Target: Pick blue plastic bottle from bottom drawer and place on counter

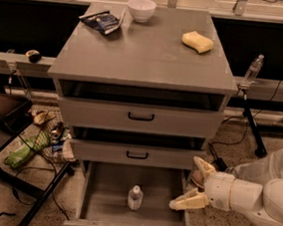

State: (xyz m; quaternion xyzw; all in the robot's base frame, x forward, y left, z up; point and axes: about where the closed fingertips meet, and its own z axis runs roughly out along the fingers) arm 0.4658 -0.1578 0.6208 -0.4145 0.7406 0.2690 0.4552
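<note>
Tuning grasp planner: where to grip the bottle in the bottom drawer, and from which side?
Probably the upper body of the blue plastic bottle, from above-right: it stands upright mid bottom drawer, walls blocking low approaches, and the open gripper hovers at the right wall.

bottom drawer (104,197) open from above, bare floor around upright blue plastic bottle (135,198), end effector (195,185) at right wall

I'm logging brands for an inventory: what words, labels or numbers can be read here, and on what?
No text can be read.
Label on the blue plastic bottle in the bottom drawer: too blurred.
Print on the dark packet on the counter: too blurred.
The gripper, open at the drawer's right side: no marking visible.
</note>
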